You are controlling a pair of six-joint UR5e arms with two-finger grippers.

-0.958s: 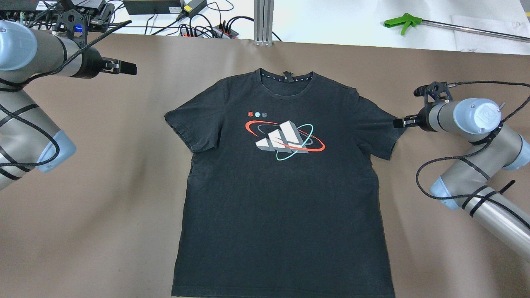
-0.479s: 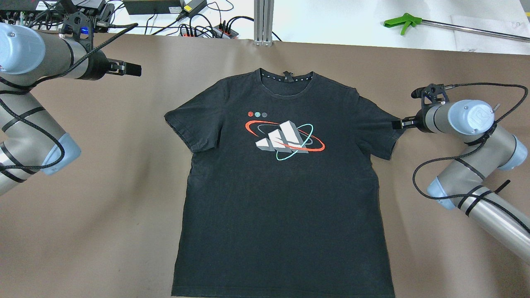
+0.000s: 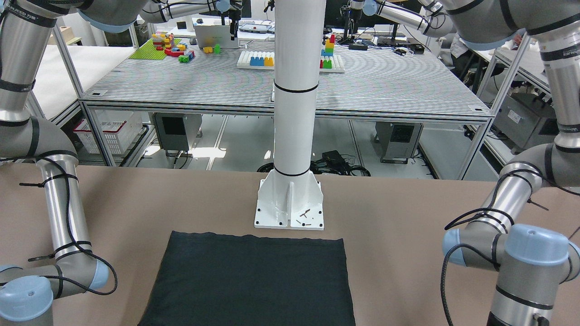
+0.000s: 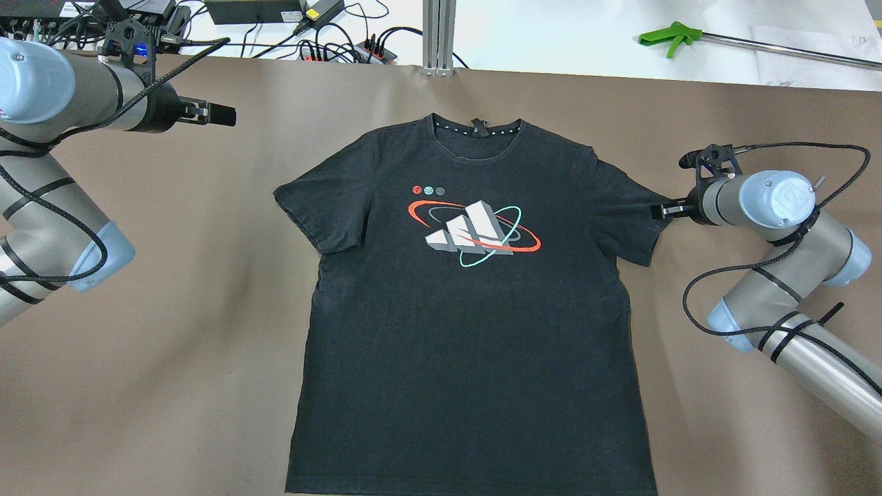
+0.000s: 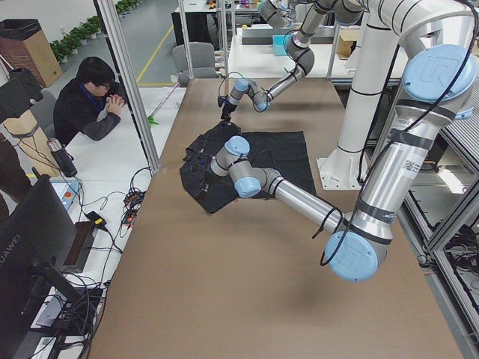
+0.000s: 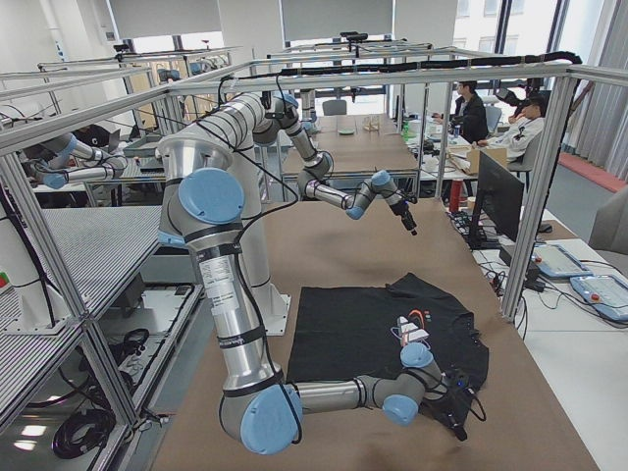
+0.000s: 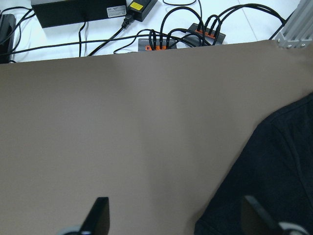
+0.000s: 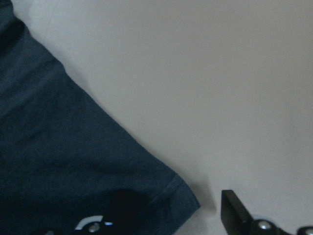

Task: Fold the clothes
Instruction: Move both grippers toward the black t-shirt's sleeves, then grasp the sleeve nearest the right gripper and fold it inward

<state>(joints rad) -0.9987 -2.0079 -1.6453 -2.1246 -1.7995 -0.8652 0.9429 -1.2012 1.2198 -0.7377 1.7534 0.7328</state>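
Front-facing view: the black T-shirt [image 3: 253,280] lies flat on the brown table [image 3: 398,235]; overhead view: the left pincer [image 4: 219,115] hangs over bare table, the shirt well off toward the middle; the right pincer [image 4: 658,211] sits at the sleeve hem; left wrist view: its fingers [image 7: 100,218] stand wide apart, the sleeve edge by one; right wrist view: the fingers [image 8: 234,208] are apart, one over the sleeve corner, the other over bare table.

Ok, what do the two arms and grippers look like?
Left arm and right arm: silver tubes, pale blue joint caps, black braided cables held by black ties. Left gripper and right gripper: black, two slim fingers. A UR logo marks the right arm's cap.
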